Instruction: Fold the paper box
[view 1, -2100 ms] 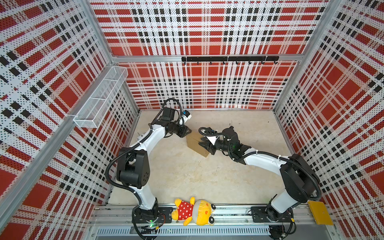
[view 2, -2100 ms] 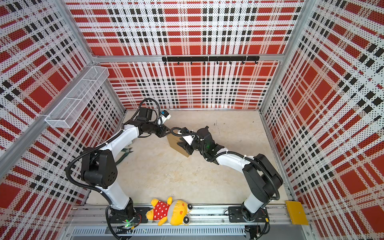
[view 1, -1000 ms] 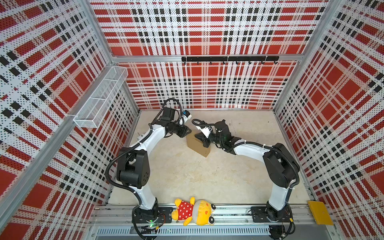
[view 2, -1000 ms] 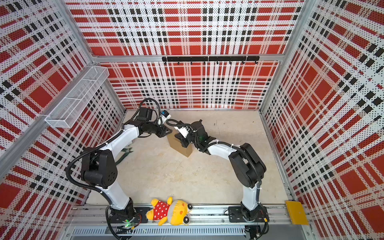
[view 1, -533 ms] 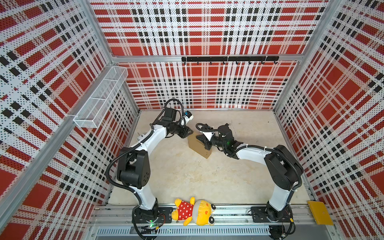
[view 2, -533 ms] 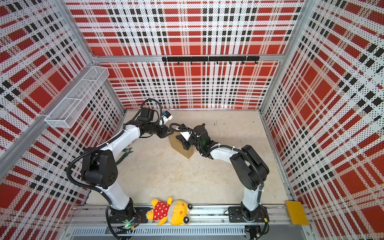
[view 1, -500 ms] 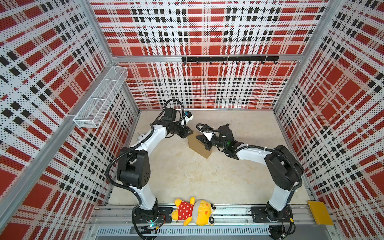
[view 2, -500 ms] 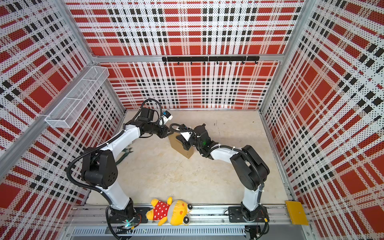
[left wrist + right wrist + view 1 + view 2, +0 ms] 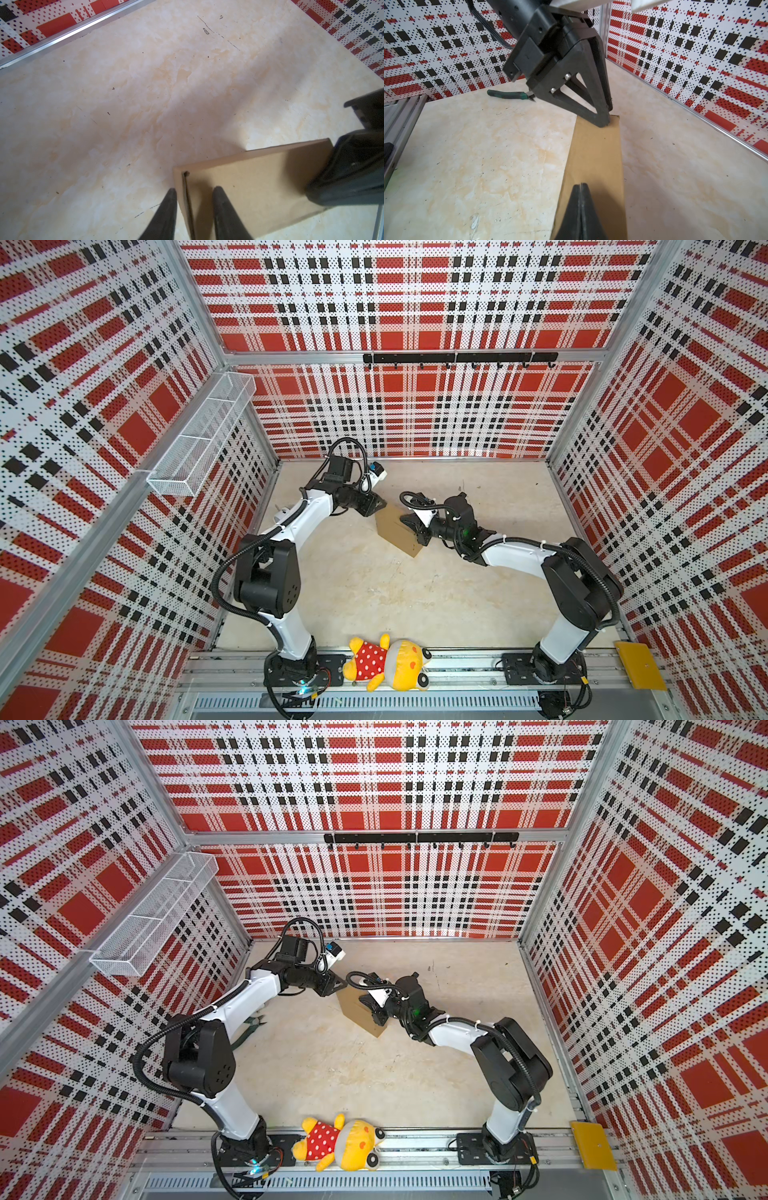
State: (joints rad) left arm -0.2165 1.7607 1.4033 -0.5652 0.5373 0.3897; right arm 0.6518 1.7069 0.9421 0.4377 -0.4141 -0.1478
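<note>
Brown cardboard box [image 9: 397,533], plain on every visible face, stands upright on the table [image 9: 374,597], just beyond its centre. My left gripper [image 9: 195,189] has its jaws spread, straddling one end edge of the box. My right gripper [image 9: 580,185] has its jaws pressed together, tip over the box's opposite end.

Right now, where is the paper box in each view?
In a top view: paper box mid-table, between left claw and right claw.
In a top view: paper box, likewise between them.
Left wrist: paper box at the left claw, fingers straddling its edge.
Right wrist: paper box runs from the shut right claw to the left claw.
Shared landmark: left claw on the box's corner.
</note>
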